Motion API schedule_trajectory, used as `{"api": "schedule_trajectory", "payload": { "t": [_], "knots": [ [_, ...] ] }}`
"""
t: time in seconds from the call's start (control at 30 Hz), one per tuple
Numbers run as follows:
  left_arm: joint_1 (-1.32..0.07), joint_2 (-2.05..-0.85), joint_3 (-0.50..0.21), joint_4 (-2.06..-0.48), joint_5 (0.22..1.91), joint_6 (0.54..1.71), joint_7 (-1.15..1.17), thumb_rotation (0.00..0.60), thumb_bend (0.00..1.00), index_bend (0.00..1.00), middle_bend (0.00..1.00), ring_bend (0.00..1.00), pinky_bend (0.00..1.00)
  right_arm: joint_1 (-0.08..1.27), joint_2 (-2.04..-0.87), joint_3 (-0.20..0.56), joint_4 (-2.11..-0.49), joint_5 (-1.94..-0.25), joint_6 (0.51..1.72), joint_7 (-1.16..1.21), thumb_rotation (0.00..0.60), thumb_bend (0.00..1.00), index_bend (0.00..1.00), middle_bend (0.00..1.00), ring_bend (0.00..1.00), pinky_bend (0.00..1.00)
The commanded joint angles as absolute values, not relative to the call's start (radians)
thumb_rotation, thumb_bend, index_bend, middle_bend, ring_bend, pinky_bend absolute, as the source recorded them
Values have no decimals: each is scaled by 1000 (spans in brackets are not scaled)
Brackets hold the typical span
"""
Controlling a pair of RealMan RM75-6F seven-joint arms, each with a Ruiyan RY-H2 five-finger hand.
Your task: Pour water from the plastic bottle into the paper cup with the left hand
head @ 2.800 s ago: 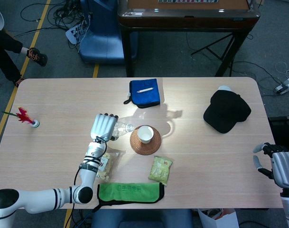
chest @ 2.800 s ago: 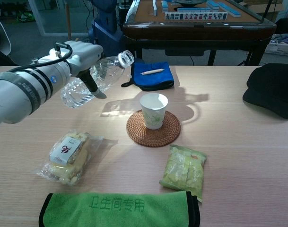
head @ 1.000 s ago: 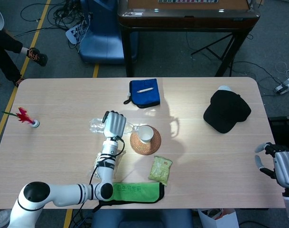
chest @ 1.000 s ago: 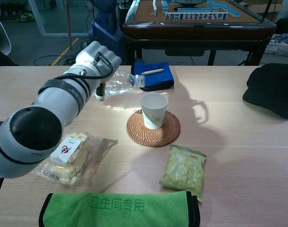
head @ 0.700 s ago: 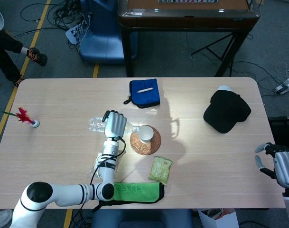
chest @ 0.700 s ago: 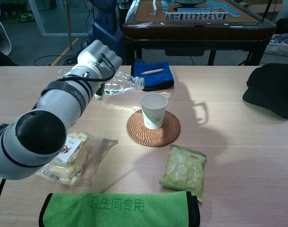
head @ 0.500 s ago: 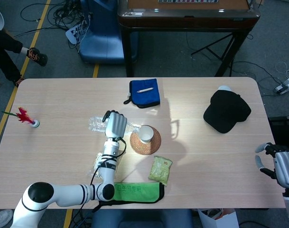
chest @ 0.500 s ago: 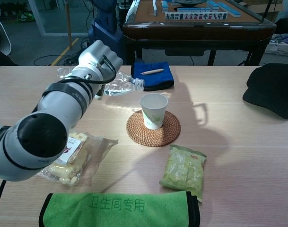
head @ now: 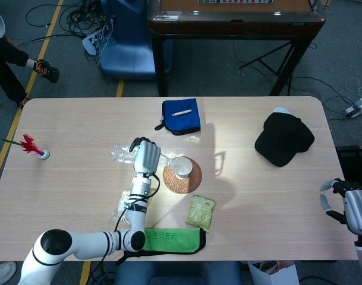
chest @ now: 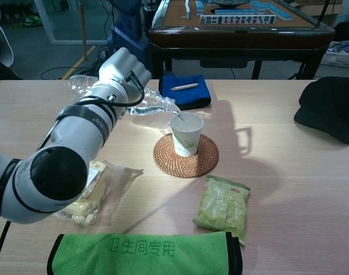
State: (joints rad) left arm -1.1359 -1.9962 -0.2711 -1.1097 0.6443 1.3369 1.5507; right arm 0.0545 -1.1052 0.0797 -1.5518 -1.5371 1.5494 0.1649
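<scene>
My left hand (chest: 128,71) (head: 146,155) grips a clear plastic bottle (chest: 144,105) (head: 120,151), tipped past level with its open mouth down at the rim of the paper cup (chest: 186,134) (head: 181,167). A thin stream of water runs from the mouth into the cup. The white cup stands upright on a round woven coaster (chest: 185,156) (head: 182,174). My right hand (head: 349,209) hangs off the table's right front corner, fingers apart, holding nothing.
A blue pouch with a white pen (chest: 184,91) lies behind the cup. A green snack packet (chest: 224,207), a clear snack bag (chest: 85,197) and a green cloth (chest: 144,254) lie in front. A black cap (chest: 330,107) sits far right, a red flower (head: 30,144) far left.
The left hand has carried the bottle right toward the cup and tipped it further down. Its mouth now reaches the cup's rim and water runs out. The right hand has stayed put.
</scene>
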Motion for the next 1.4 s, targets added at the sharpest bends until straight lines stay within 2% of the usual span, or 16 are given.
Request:
{"api": "schedule_trajectory", "payload": {
  "t": [0.03,1.1,1.4],
  "knots": [
    [-1136,-2007,-278,-1095,646,1346,1561,600,85,718,789,585,627,54,-1105,80,-1551,-1537,1549,165,600,439,521,480,501,500],
    [-1128,-2032,-315,-1089,674,1355,1623,600,85,716,789,585,627,54,-1105,81,-1552,-1537,1551,168,600,439,521,480,501,500],
    [-1125,-2052,-375,-1105,639,1354,1581,600,85,716,789,585,627,55,-1105,81,-1551,-1535,1547,170,600,439,521,480,501,500]
  ]
}}
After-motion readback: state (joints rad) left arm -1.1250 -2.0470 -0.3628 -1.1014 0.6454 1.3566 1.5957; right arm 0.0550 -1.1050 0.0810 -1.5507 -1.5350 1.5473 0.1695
